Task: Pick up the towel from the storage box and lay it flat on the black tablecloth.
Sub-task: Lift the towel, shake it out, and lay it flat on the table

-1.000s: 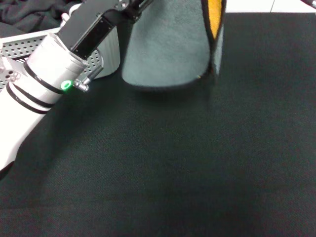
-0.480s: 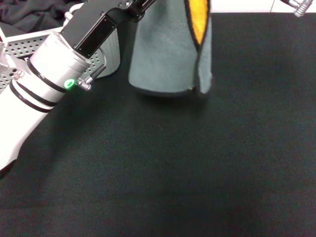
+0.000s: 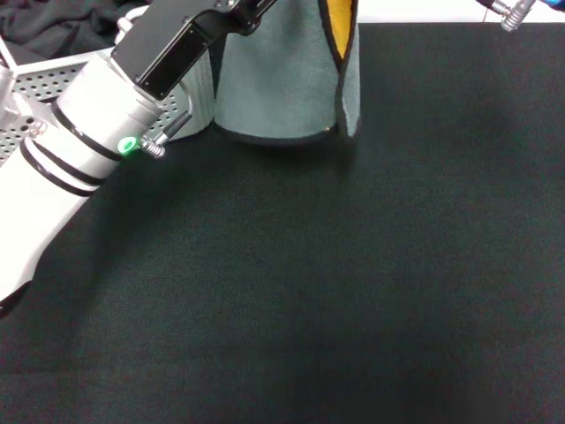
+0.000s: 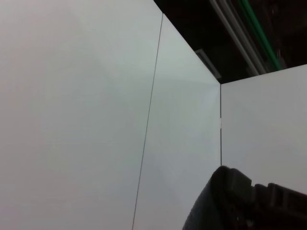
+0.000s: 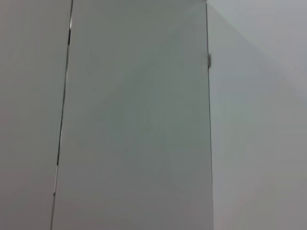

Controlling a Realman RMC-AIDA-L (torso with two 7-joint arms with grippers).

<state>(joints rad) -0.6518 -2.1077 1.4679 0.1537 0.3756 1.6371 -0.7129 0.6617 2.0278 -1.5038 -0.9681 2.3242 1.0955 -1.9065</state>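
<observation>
Now, in the head view, the towel [image 3: 278,75] hangs from the left arm [image 3: 97,132] over the black tablecloth's [image 3: 309,283] far edge beside the storage box [image 3: 53,84], drifting back boxward, unlaid; wrist views show only walls, claw state untellable

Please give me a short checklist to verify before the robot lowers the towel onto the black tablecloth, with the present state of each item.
1. The towel is out of the storage box: ok, it hangs beside it.
2. Towel hangs open, not doubled: not ok, one edge is folded, showing yellow.
3. Towel's lower edge is near the black tablecloth: ok, though contact cannot be told.
4. Landing area on the tablecloth is bare: ok in the head view.
5. Left tool's hold on the towel: cannot tell, the top of the towel is out of view.
6. Right tool is away from the drop area: cannot tell, only a small part of the arm shows at the far right corner.
</observation>
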